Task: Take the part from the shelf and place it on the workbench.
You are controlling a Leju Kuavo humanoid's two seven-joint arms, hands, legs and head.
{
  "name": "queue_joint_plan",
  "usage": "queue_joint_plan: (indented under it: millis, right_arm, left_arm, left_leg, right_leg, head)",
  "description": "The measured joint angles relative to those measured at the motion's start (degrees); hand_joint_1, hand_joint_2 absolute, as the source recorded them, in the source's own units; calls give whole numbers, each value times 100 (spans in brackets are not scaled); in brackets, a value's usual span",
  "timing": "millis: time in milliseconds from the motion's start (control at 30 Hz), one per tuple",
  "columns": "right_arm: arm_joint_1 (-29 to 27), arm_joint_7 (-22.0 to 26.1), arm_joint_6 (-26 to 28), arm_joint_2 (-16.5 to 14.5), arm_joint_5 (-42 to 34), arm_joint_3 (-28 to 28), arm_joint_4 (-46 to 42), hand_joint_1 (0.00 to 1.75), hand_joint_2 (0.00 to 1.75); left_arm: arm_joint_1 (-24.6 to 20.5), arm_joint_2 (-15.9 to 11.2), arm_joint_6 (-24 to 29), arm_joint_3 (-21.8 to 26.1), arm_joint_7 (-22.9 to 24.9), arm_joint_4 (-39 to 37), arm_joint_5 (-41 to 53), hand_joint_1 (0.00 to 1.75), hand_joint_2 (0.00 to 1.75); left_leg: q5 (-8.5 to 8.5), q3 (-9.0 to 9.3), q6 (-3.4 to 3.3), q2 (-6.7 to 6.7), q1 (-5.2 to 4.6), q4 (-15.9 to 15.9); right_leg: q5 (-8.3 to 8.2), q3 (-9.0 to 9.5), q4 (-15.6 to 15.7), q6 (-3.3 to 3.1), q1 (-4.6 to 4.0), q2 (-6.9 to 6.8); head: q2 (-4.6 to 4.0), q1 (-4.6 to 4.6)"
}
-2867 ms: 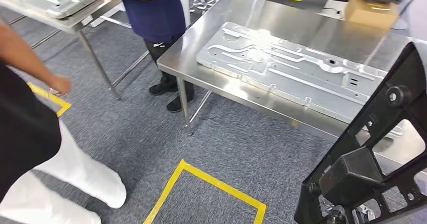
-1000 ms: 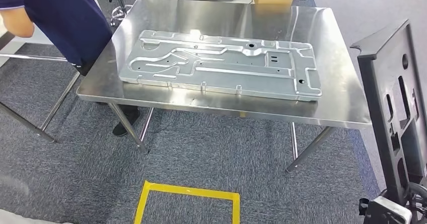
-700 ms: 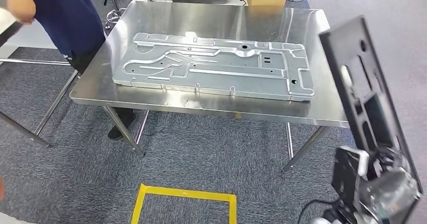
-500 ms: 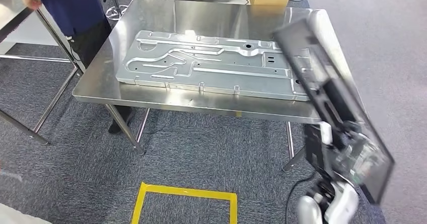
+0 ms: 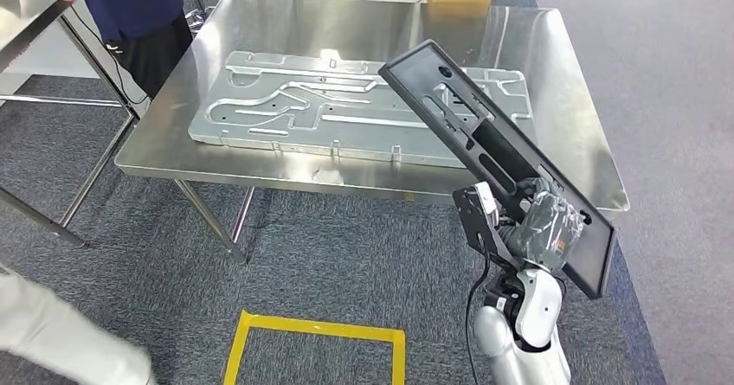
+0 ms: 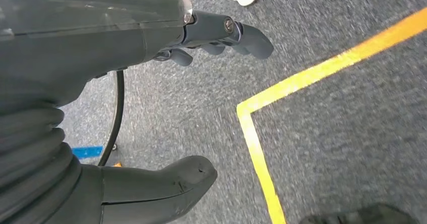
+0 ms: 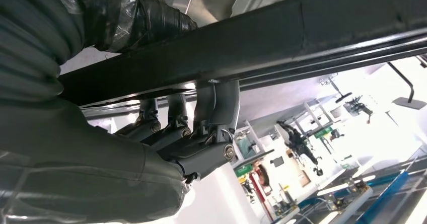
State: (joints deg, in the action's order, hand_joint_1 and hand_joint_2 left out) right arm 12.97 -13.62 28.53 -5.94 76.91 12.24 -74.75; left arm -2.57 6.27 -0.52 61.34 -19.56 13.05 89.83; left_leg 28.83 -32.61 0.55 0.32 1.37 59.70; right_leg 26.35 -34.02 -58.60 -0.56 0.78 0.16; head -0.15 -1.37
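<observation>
Head cam: my right hand (image 5: 544,222) grips the black frame part (image 5: 485,143), swung down from upright since 1 s ago, now tilted over the workbench (image 5: 346,30) near edge, above the stamped metal panel (image 5: 286,99); set-down's close.
L wrist: left hand (image 6: 151,98) holds nothing, fingers apart, over carpet.
R wrist: fingers (image 7: 211,113) wrap the part's bar.

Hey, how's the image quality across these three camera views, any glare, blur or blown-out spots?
Head view: sharp, with soft glare streaks on the steel workbench. Left wrist view: carpet and yellow floor tape slightly motion-smeared, the left robot hand evenly lit. Right wrist view: background beyond the black part is overexposed to white, and the right robot hand sits in shadow.
</observation>
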Motion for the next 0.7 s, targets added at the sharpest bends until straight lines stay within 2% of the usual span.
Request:
queue_joint_plan:
  millis: [33, 100, 133, 167, 200, 267, 300, 333, 433, 500, 533, 600, 633, 667, 700]
  right_arm:
    - [56, 4, -51, -2, -1, 50, 46, 175, 175]
    - [204, 14, -221, -27, -18, 190, 196, 175, 175]
    - [277, 18, -321, -55, -40, 275, 298, 175, 175]
    - [343, 21, -417, -95, -64, 374, 409, 175, 175]
    - [406, 23, -501, -141, -87, 485, 517, 175, 175]
    - [540, 28, -630, -246, -107, 745, 711, 175, 175]
    - [614, 28, -671, -296, -113, 877, 794, 175, 175]
    - [685, 28, -713, -343, -123, 1005, 869, 175, 175]
    - [866, 22, -951, -428, -237, 1317, 1060, 175, 175]
    - [985, 18, -1161, -444, -334, 1472, 1171, 175, 175]
    - [1051, 16, -1253, -446, -375, 1541, 1223, 175, 175]
    - [1157, 17, -1380, -446, -427, 1673, 1337, 175, 175]
    - [1189, 16, -1418, -446, -446, 1735, 1401, 175, 175]
    - [1209, 17, -1442, -446, -461, 1789, 1464, 175, 175]
    - [1225, 17, -1455, -446, -473, 1832, 1522, 175, 175]
  left_arm:
    - [-2, -2, -5, -2, -5, -1, 0, 0, 175]
    - [-4, -16, -28, -9, -11, -3, 0, 0, 175]
    - [-5, -27, -43, -18, -8, -3, 0, 0, 175]
    - [-5, -38, -56, -30, -5, -3, 0, 0, 175]
    - [-7, -45, -66, -44, -2, -3, 0, 0, 175]
    - [-15, -60, -77, -82, 3, -3, 0, 0, 175]
    - [-21, -68, -82, -102, 4, -3, 0, 0, 175]
    - [-29, -76, -89, -120, 4, -4, 0, 0, 175]
    - [-45, -91, -118, -139, -6, -5, -1, 0, 175]
    - [-46, -95, -146, -140, -21, -8, -1, 0, 175]
    - [-49, -93, -159, -142, -29, -9, 0, 0, 175]
    - [-54, -94, -176, -143, -38, -9, 0, 0, 175]
    - [-54, -95, -183, -143, -41, -10, 0, 0, 175]
    - [-54, -95, -189, -143, -46, -10, 0, 0, 175]
    - [-54, -96, -196, -143, -54, -11, 0, 0, 175]
  left_leg:
    - [152, -119, 10, -2, 4, 263]
    - [501, -489, 19, -6, -1, 1033]
    - [594, -658, 22, -7, -3, 1353]
    - [577, -747, 17, -7, -6, 1492]
    - [447, -730, 3, -7, -9, 1402]
    - [18, -441, -60, -9, -23, 689]
    - [-129, -276, -91, -8, -38, 320]
    - [-208, -166, -115, -7, -52, 71]
    - [-224, -110, -153, -12, -64, -79]
    - [-258, -95, -206, -10, -31, -131]
    - [-273, -86, -234, -5, -12, -154]
    - [-278, -85, -257, 4, -11, -159]
    - [-276, -85, -256, 6, -11, -157]
    - [-272, -83, -255, 4, -11, -154]
    - [-265, -78, -251, -1, -10, -150]
  right_leg:
    - [-7, 13, 21, -39, 8, 0]
    - [3, 14, 14, -89, -19, 3]
    - [12, 15, 4, -103, -36, 9]
    - [21, 18, -7, -115, -54, 17]
    - [31, 24, -19, -125, -72, 26]
    - [57, 41, -44, -127, -98, 40]
    - [70, 38, -63, -118, -118, 44]
    - [77, 29, -75, -102, -130, 47]
    - [79, 8, -81, -38, -144, 42]
    - [180, -38, -205, 22, -141, 31]
    - [308, -130, -410, 55, -132, 26]
    - [652, -470, -1117, 110, -86, 18]
    - [761, -642, -1451, 131, -64, 15]
    - [773, -748, -1637, 146, -45, 14]
    - [667, -746, -1596, 152, -29, 12]
  head:
    - [0, 2]
    - [0, 3]
    - [0, 3]
    - [0, 3]
    - [0, 3]
    - [0, 3]
    - [0, 3]
    - [0, 3]
    - [0, 4]
    - [0, 1]
    - [0, -1]
    - [0, -3]
    - [0, -3]
    - [0, -2]
    - [0, -3]
